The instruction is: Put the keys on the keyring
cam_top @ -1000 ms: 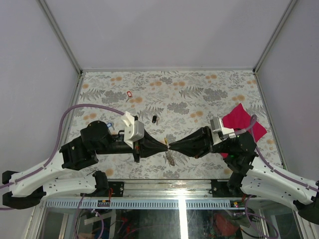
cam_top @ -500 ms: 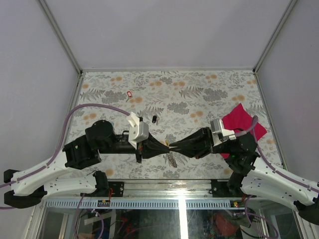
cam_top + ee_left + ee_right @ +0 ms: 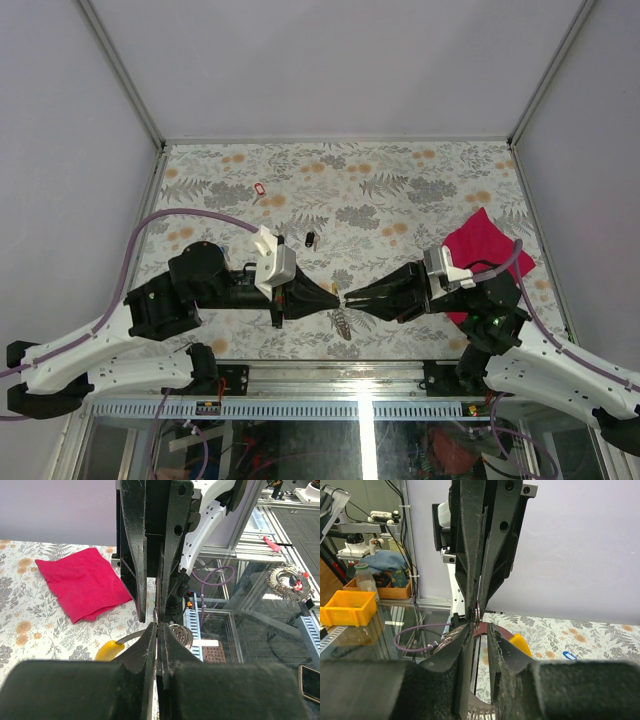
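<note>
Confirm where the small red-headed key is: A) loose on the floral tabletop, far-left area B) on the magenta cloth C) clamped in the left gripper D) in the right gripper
A: the small red-headed key lies alone on the floral tabletop, well away from the left gripper and right gripper, which meet near the front edge.

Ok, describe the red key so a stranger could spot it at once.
Start at the flowered table and look to its far left part. A tiny key lies there alone. Its red head sets it apart from the black key nearer the middle.
</note>
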